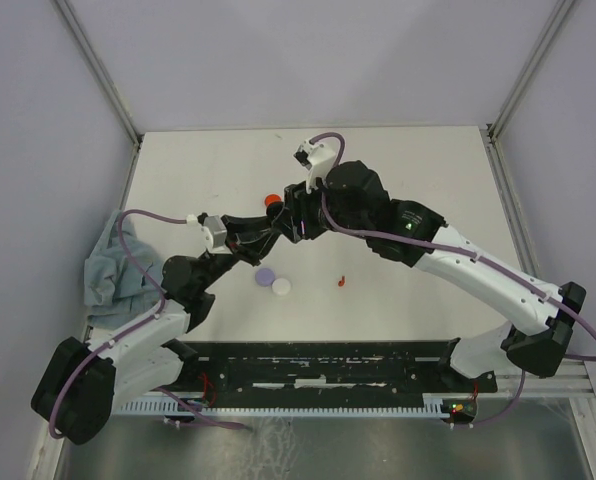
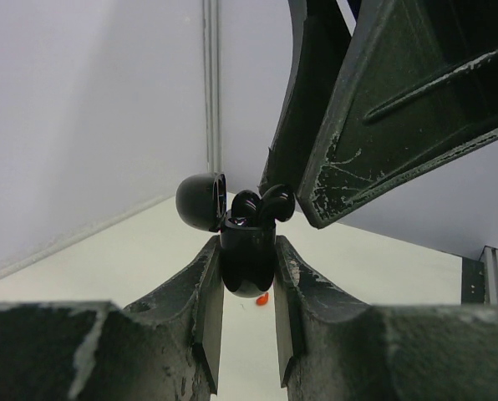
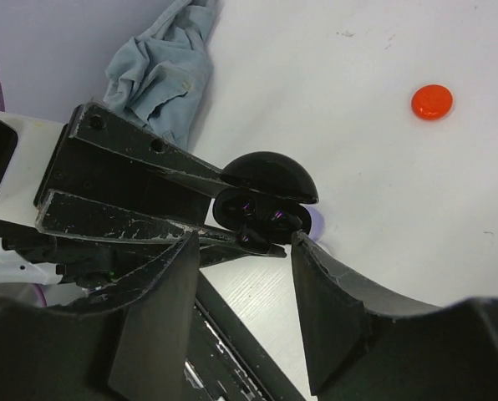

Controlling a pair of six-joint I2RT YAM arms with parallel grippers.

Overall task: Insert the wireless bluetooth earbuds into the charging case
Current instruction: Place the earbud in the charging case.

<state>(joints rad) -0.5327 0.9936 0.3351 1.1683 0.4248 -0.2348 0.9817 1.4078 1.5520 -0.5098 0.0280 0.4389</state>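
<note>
Your left gripper (image 2: 249, 255) clamps the charging case (image 2: 247, 266); right gripper (image 3: 245, 244) sits open, empty. Nudge the earbuds (image 2: 262, 205) and they may unseat.

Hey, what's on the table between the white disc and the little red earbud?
Nothing. In the top view, the stretch of table between the white disc and the red earbud is bare.

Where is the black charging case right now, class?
In the left wrist view, the charging case sits centre frame, clamped in the left end effector, lid open, just below the right end effector.
</note>
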